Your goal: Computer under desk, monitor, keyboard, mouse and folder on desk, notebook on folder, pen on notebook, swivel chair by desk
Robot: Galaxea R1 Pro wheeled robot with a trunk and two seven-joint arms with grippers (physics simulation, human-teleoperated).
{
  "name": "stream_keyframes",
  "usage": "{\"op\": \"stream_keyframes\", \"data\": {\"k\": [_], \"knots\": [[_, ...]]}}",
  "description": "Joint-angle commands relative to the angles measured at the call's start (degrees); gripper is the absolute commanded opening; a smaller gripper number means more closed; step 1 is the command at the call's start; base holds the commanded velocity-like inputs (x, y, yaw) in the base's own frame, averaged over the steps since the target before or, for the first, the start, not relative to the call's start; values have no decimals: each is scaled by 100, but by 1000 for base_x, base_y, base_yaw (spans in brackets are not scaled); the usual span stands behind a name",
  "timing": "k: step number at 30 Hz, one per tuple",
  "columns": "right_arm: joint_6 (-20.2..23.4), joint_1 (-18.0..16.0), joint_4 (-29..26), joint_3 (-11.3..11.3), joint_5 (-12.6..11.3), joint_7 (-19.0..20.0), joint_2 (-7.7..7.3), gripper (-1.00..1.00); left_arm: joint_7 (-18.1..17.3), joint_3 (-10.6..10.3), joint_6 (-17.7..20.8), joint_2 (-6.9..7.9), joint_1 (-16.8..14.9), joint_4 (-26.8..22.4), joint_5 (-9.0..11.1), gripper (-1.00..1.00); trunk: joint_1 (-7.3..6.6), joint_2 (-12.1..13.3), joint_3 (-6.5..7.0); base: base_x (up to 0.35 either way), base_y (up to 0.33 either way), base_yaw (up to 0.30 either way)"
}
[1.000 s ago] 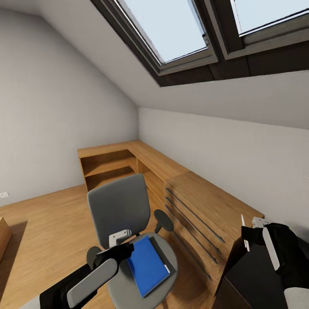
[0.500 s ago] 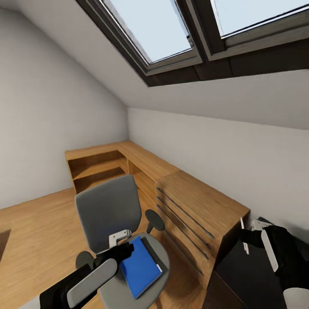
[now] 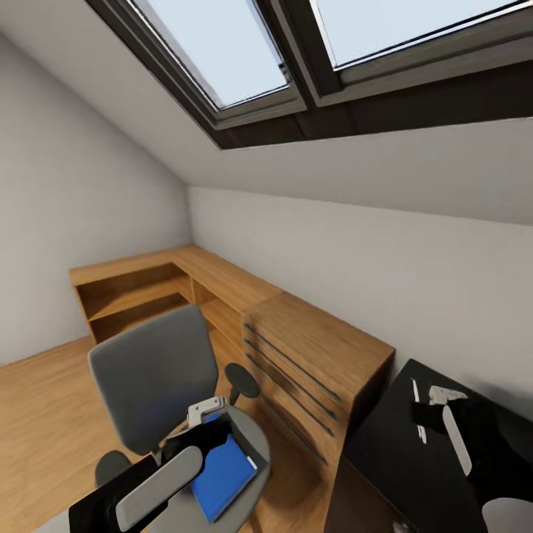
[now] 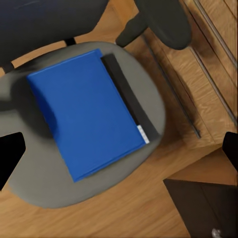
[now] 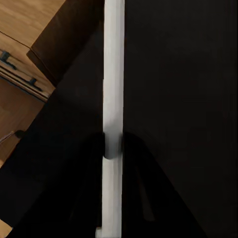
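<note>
- Swivel chair (image 3: 159,385) seat is carrying the blue folder (image 4: 87,119), lying flat; a dark strip is sitting along one edge.
- Black surface (image 3: 400,466) is sitting beside the wooden drawer unit (image 3: 314,363).

Pen (image 5: 113,74) pinched upright in the right pincer (image 5: 113,148); desk (image 5: 183,99) behind.

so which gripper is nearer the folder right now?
Left. The left gripper hangs over the folder on the swivel chair; the right gripper is off over the desk.
</note>
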Motion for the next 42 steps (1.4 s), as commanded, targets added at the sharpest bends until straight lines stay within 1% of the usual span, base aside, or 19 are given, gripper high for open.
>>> {"op": "stream_keyframes", "data": {"k": [1, 3, 6, 9, 11, 15, 19, 20, 21, 24, 25, 30, 32, 34, 37, 38, 41, 42], "knots": [[-7, -6, 27, 12, -7, -54, 21, -100, 30, -9, 36, 4, -8, -9, 6, 100, 2, -9, -10, 0, 0, -266], [-158, -6, 121, 111, 28, -393, 105, -100, 30, -10, 36, 4, -8, -9, 6, 100, 2, -9, -10, 0, 0, -266], [-346, -6, 166, 207, 40, -641, 161, -100, 30, -11, 36, -2, -8, -9, 6, 100, 2, -9, -10, 0, 0, -265], [-479, -6, 189, 319, 45, -750, 197, -100, 30, -11, 36, -4, -8, -9, 6, 100, 2, -9, -10, 0, 0, -232], [-528, -6, 197, 414, 48, -786, 210, -100, 30, -11, 36, -5, -8, -9, 6, 100, 2, -9, -10, 0, 0, -127], [-568, -6, 202, 517, 48, -812, 219, -100, 30, -11, 36, -5, -8, -9, 6, 100, 2, -9, -10, 0, 0, -56], [-610, -6, 250, 559, 48, -814, 222, -100, 30, -12, 36, -6, -8, -9, 7, 100, 2, -9, -10, 0, 0, -18], [-868, -6, 528, 645, 48, -809, 223, -100, 30, -16, 36, -6, -8, -9, 7, 100, 2, -9, -10, 0, 0, -3], [-985, -9, 674, 692, 47, -808, 223, -100, 30, -18, 36, -9, -8, -9, 6, 100, 2, -9, -10, 0, 0, -2], [-1181, -17, 972, 751, 43, -808, 223, -100, 30, -37, 36, -12, -8, -9, 6, 100, 2, -9, -10, 0, 0, 0], [-1286, -20, 1095, 776, 42, -807, 223, -100, 30, -80, 36, -10, -8, -13, 0, 100, 2, -9, -10, 0, 0, 0], [-1551, -23, 1212, 799, 40, -807, 224, -100, 23, -163, 36, -13, -8, -54, -15, 100, 2, -9, -10, 0, 0, 0], [-1667, -23, 1270, 806, 40, -807, 224, -100, 21, -187, 36, -14, -8, -155, -18, 100, 2, -9, -10, 0, 0, 0], [-1782, -35, 1424, 804, 40, -807, 224, -100, 26, -355, 36, -14, -8, -350, -27, 100, 2, -9, -10, 0, 0, 0], [-1843, -50, 1599, 807, 41, -807, 224, -100, 28, -460, 36, -14, -8, -438, -33, 100, 2, -9, -10, 0, 0, 0], [-1920, -70, 1759, 808, 44, -807, 220, -100, 29, -501, 36, -14, -8, -480, -35, 100, 2, -9, -10, 0, 0, 0], [-2077, -147, 2033, 812, 46, -807, 218, -100, 30, -536, 36, -14, -8, -527, -36, 100, 2, -9, -10, 0, 0, 0], [-2178, -233, 2231, 815, 49, -807, 217, -100, 30, -550, 36, -14, -8, -561, -37, 100, 2, -9, -10, 0, 0, 0]]}}
